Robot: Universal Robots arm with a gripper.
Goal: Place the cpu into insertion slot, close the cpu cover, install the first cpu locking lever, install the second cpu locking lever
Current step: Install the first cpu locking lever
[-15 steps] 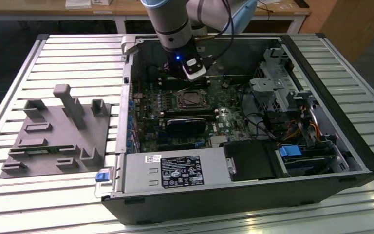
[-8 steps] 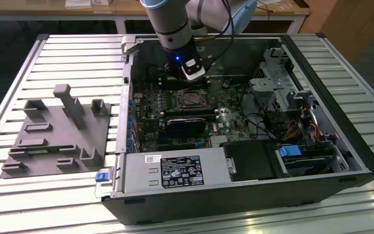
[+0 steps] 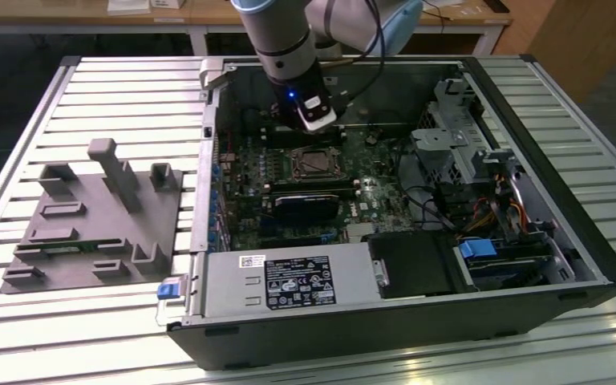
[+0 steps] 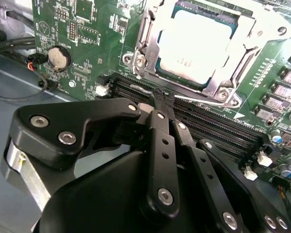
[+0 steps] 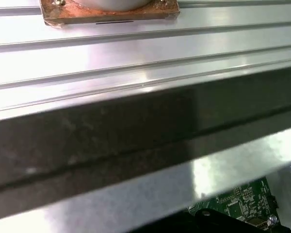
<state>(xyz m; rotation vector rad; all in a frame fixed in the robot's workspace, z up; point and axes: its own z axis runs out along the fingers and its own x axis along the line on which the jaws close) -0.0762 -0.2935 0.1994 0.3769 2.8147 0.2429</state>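
One cpu (image 4: 199, 46) sits in the one insertion slot (image 3: 294, 164), mid-motherboard (image 4: 82, 43), under one lowered cpu cover (image 4: 146, 31), just beyond the single pincer (image 4: 164, 99), clenched tip to tip.

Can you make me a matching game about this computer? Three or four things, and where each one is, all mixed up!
Things:
1. cpu
2. claw
3. round battery
4. grey holder

Places:
A. on the slatted table, beside the computer case
B. in the window of the cpu cover
C. in a black ring on the green board
D. tip by the long black slots

Pairs: 1-B, 2-D, 3-C, 4-A
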